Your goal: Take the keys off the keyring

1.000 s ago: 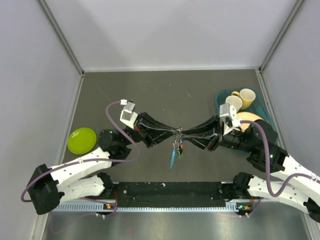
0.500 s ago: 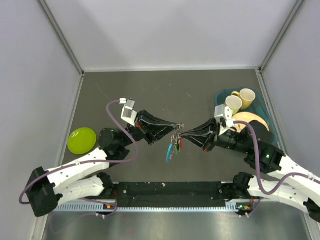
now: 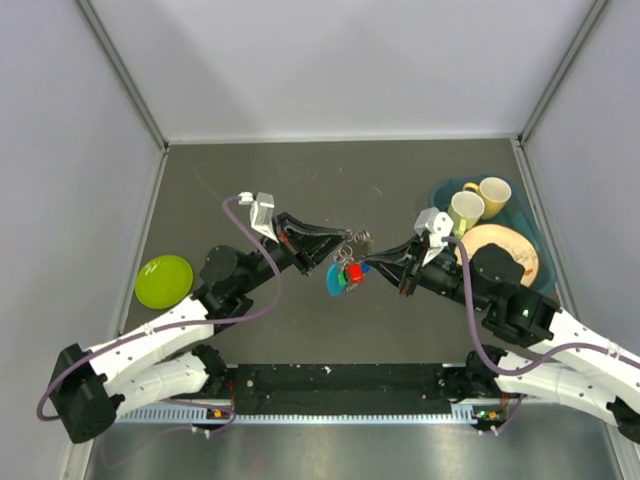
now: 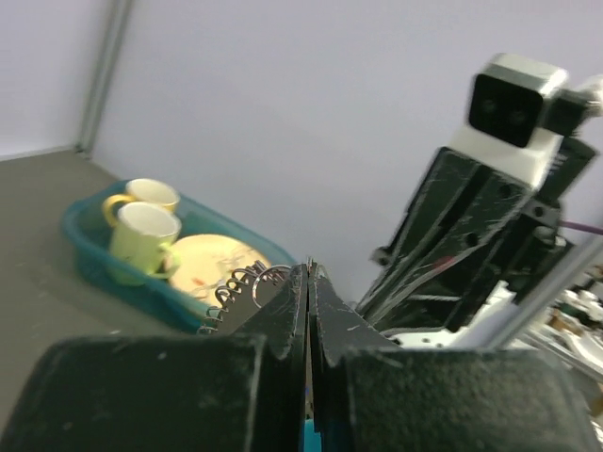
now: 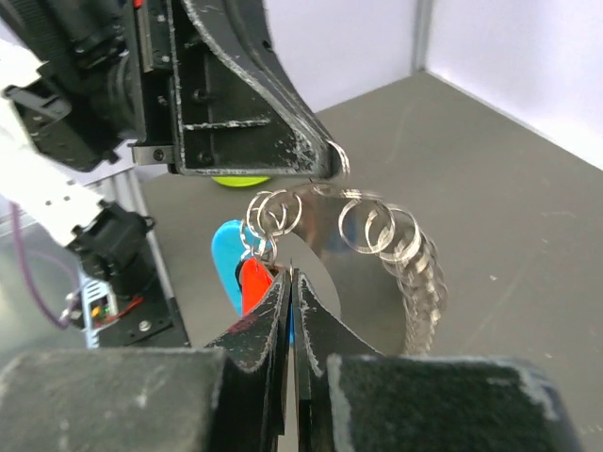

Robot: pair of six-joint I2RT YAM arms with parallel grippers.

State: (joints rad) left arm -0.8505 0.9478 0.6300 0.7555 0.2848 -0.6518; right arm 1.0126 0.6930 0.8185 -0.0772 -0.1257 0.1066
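Observation:
My left gripper (image 3: 346, 241) is shut on the keyring (image 3: 361, 238), held up over the mat. The silvery looped strap (image 5: 403, 247) curls from it. Small rings (image 5: 273, 209) hang below, carrying the bright-blue tab (image 3: 334, 284) and the keys (image 3: 352, 271), with red, blue and green heads. My right gripper (image 3: 369, 268) is shut on a thin key blade beside the red key (image 5: 252, 282). In the left wrist view the jaws (image 4: 308, 270) are closed, with the strap loops (image 4: 234, 290) at their left. In the right wrist view the jaws (image 5: 290, 273) are closed just right of the blue tab (image 5: 226, 256).
A lime-green dish (image 3: 164, 280) lies at the left. A teal bin (image 3: 443, 193) at the right holds two cups (image 3: 467, 208) and a patterned plate (image 3: 508, 247). A black rail (image 3: 340, 380) runs along the near edge.
Both grippers have drawn back and up the view, still joined by the bunch. The keys and tab have swung up and fanned out; the red head now faces up.

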